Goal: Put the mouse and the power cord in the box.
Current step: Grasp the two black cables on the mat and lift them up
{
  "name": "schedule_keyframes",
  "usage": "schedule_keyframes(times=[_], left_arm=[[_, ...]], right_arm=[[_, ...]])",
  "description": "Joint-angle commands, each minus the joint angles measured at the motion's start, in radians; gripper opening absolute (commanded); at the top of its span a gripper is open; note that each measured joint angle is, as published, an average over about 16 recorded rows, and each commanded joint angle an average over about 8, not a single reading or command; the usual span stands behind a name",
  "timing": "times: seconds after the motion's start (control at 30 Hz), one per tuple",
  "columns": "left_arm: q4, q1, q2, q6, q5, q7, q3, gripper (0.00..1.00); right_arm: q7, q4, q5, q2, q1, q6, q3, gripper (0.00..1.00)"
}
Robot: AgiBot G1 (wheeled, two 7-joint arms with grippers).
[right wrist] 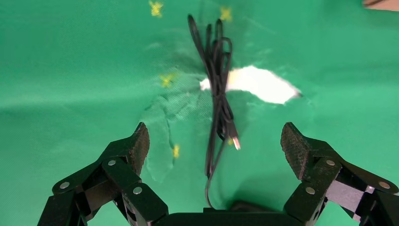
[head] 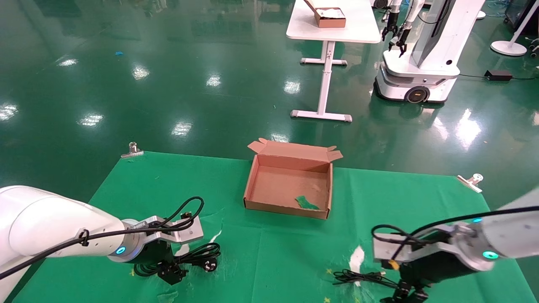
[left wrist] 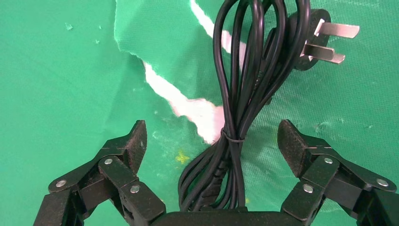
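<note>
Black power cord (left wrist: 240, 108) lies between the left gripper (left wrist: 211, 141)'s wide-open, empty fingers; right gripper (right wrist: 214, 146) equally spread over the mouse (right wrist: 244, 205)'s cable. Next: close, carry toward the box (head: 252, 179) at 12 o'clock.

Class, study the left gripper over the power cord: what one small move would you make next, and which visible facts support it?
Probably lower the left gripper a little and close it. Its fingers stand open on either side of the power cord, near the tie on the bundle, and the cord lies on the green cloth, ungrasped. The box is open and holds no cord yet.
</note>
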Motion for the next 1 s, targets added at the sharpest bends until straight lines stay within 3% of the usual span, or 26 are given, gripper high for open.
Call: schedule_keyframes(times=[0.03, 0.53, 0.93, 0.97, 1.0], left_arm=[[0.000, 0.000, 0.000, 0.000, 0.000, 0.000, 0.000, 1.00], [0.000, 0.000, 0.000, 0.000, 0.000, 0.000, 0.000, 1.00], [0.000, 0.000, 0.000, 0.000, 0.000, 0.000, 0.000, 1.00], [0.000, 0.000, 0.000, 0.000, 0.000, 0.000, 0.000, 0.98], [0.000, 0.000, 0.000, 0.000, 0.000, 0.000, 0.000, 0.90]], right_arm=[[-0.031, -0.068, -0.034, -0.046, 0.017, 0.009, -0.024, 1.00], [-0.145, -0.373, -0.061, -0.173, 0.093, 0.094, -0.036, 1.00], [-0.217, -0.495, -0.056, -0.231, 0.110, 0.129, -0.036, 1.00], [-0.218, -0.499, -0.055, -0.233, 0.111, 0.130, -0.036, 0.98], [-0.218, -0.498, -0.055, -0.233, 0.111, 0.130, -0.035, 0.89]])
